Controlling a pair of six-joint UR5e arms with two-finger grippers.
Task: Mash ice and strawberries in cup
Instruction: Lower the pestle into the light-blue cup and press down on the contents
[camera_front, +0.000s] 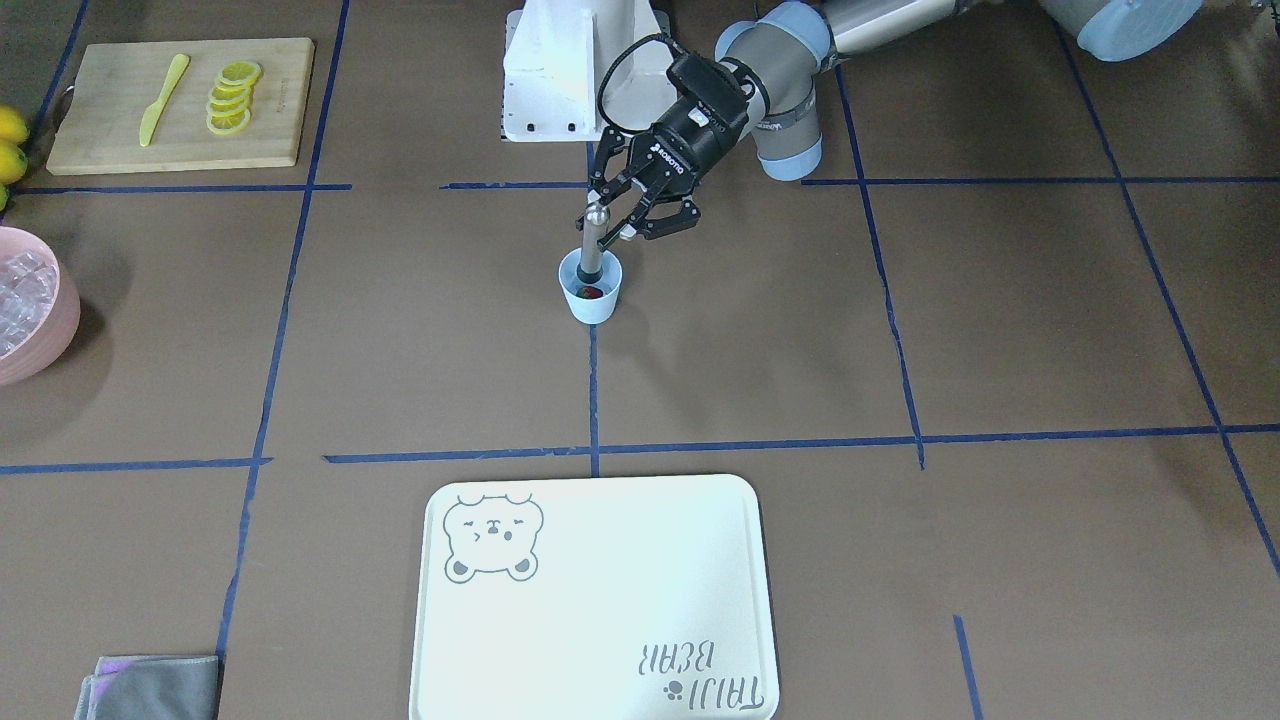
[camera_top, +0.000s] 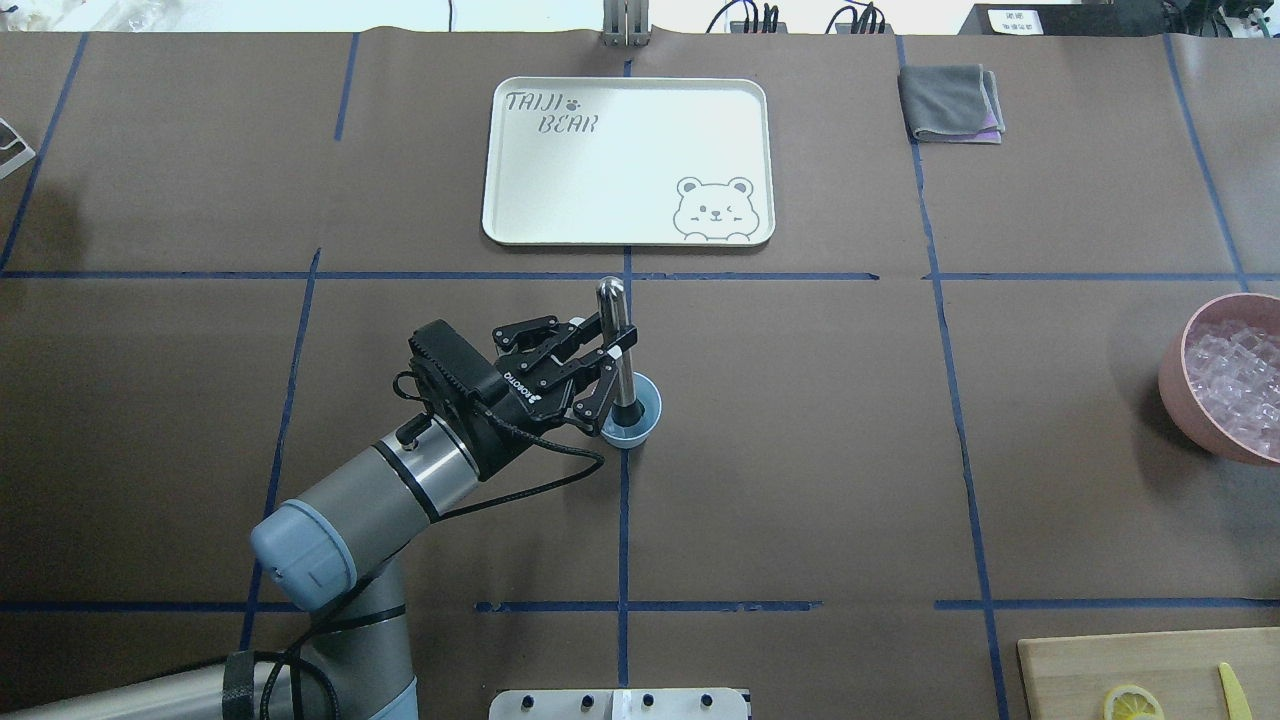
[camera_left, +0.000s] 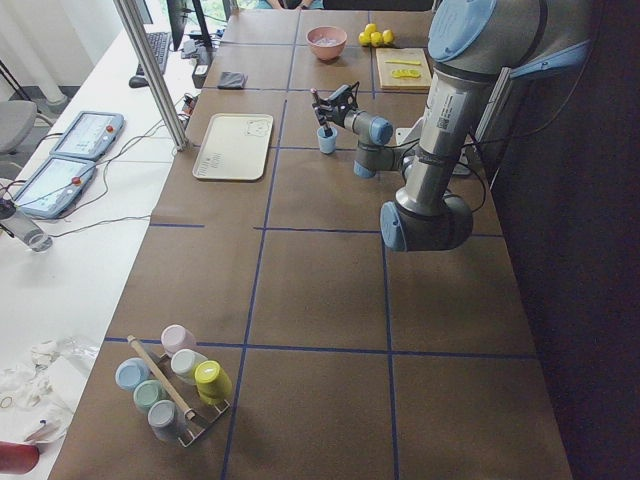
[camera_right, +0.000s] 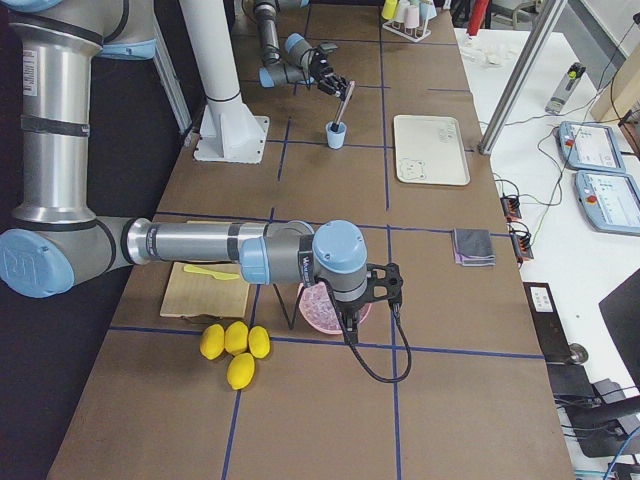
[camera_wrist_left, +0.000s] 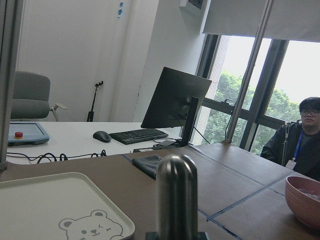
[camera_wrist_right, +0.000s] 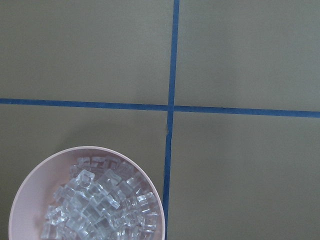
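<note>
Blue cup (camera_front: 590, 300) on the tabletop (camera_front: 800, 350) holds one strawberry (camera_front: 592, 293); we see left end effector (camera_front: 606, 225) clamped on one muddler (camera_front: 592, 250) standing in it. Ice (camera_wrist_right: 100, 205) piles in one pink bowl (camera_wrist_right: 27, 200); right end effector (camera_right: 388, 282), open and empty above it.

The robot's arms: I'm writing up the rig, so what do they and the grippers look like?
Both the left arm and the right arm are silver-grey tubes with pale blue joint caps. The left gripper is black, with jointed linkage fingers, white ROBOTIQ lettering and a black cable looping to the wrist. The right arm's wrist also trails a black cable.
</note>
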